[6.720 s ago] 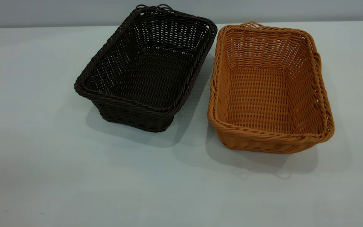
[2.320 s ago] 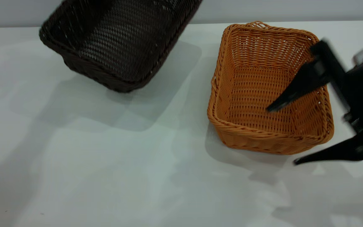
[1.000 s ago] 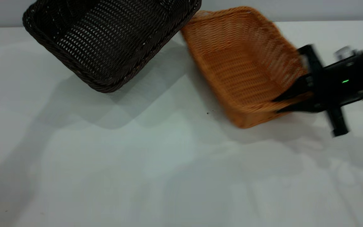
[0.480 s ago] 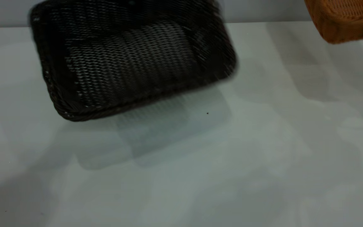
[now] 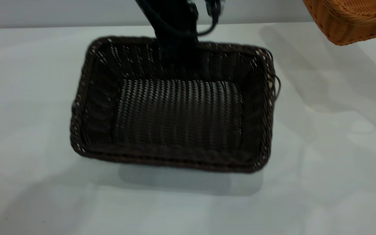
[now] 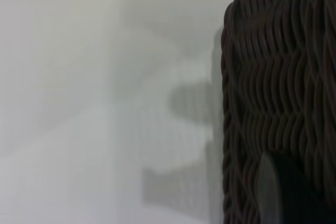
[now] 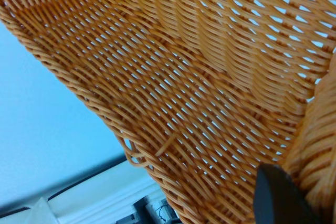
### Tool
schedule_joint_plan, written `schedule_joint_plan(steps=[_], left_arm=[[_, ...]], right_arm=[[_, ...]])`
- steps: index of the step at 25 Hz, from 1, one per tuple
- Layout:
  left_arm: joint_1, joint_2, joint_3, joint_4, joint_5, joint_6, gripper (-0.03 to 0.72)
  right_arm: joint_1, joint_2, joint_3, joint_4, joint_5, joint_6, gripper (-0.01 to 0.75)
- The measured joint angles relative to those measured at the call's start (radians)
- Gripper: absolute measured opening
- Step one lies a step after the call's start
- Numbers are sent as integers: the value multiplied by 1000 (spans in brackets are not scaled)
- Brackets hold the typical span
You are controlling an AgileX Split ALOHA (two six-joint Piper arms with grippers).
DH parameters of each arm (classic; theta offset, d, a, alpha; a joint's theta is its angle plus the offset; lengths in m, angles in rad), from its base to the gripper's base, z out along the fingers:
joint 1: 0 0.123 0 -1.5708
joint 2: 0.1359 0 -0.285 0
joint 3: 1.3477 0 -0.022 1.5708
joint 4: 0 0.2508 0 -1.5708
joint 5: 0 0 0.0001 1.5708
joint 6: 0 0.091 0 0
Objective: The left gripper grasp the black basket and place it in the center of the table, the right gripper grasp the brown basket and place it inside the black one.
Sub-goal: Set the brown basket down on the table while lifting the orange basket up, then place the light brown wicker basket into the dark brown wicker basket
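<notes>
Pale grey-white desk point(image 5: 321, 182) fills most of the exterior shot, with a plain grey wall along the top edge. Sitting around the middle of the frame is the black basket point(image 5: 175, 111), that very dark rectangular woven wicker one with the braided rim, upright but tilted, its far side still held up off the desk.

The left end effector point(image 5: 178, 55) drops in from the top centre and sits on the basket's far long wall. Pretty sure it's clamped on that wall, since the left wrist view shows dark weave point(image 6: 283, 87) right against a finger point(image 6: 294, 192).

Up in the top right corner, the brown basket point(image 5: 351, 19), the light orange-brown woven one, hangs clear of the desk. The right end effector is mostly cropped out there, but the right wrist view has a dark finger point(image 7: 281, 198) pressed on the orange weave point(image 7: 199, 77), so I'd say it's gripping.

So step one looks about done. Next up: left lets go and backs out, then the orange one gets carried over, squared up with the black rim and lowered in.
</notes>
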Motion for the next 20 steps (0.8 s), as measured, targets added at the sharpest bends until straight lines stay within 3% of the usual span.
schedule_joint_plan(steps=[3,8,11,16,20], left_arm=[[-3,19,0,-27,-11,1,146],[-2,16,-1,-47,-60,-20,414],[16,-13,-1,-48,-87,-114,515],[147,-115,-1,-52,-90,-350,554],[282,-154,-4,-54,-90,-486,556]], right_arm=[[0,0,0,-12,13,-1,70],[-1,0,0,-53,50,-1,70],[-1,0,0,-112,67,8,70],[4,-17,-1,-228,73,32,70],[57,-85,-1,-343,73,72,69]])
